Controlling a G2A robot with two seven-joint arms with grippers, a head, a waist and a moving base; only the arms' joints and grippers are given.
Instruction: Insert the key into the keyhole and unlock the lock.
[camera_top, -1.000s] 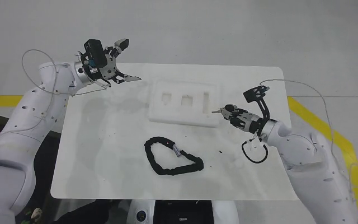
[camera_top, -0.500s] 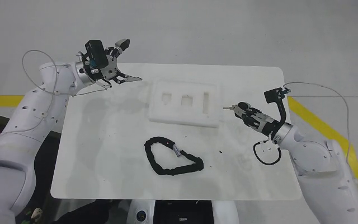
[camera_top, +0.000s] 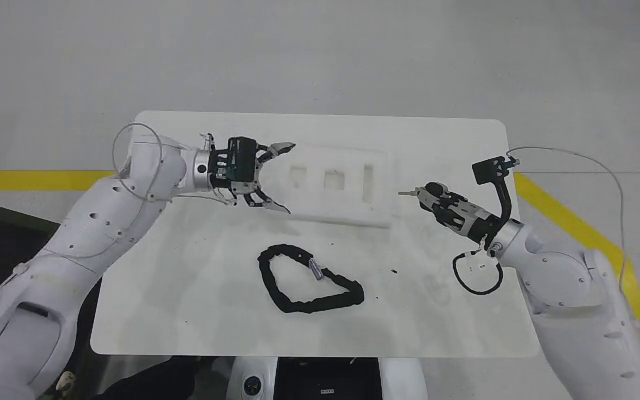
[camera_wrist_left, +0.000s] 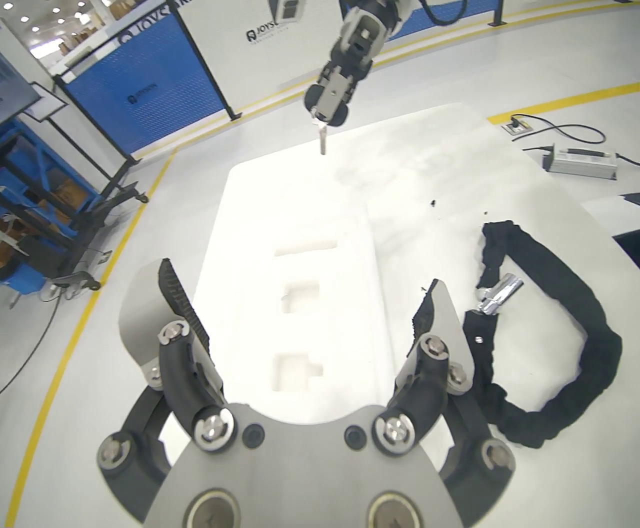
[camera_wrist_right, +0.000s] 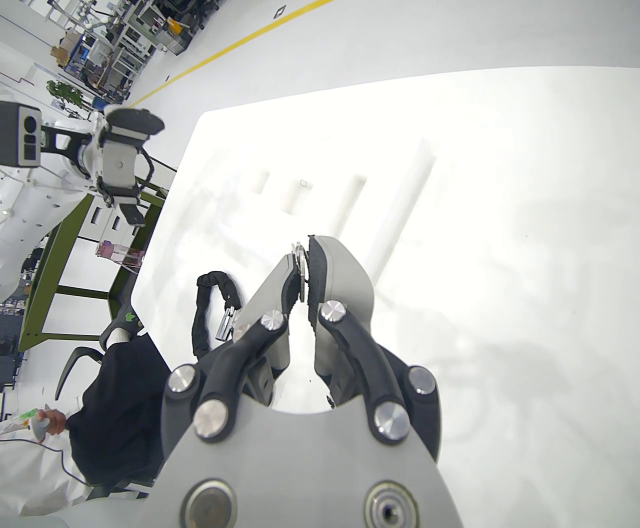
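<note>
Our left arm has swung in from the table's far left corner. Our left gripper (camera_top: 288, 179) now hangs over the left end of the white foam tray (camera_top: 330, 207), fingers spread wide and holding nothing. Our right gripper (camera_top: 424, 191) stays where it was half a second ago, clenched on the key (camera_top: 404, 190), whose blade points toward the tray's right end, just beside it. The black chain lock (camera_top: 300, 290) lies looped on the table (camera_top: 180, 300) in front of the tray, apart from both grippers, with its silver cylinder (camera_top: 314, 268) on the loop's tray-side edge.
</note>
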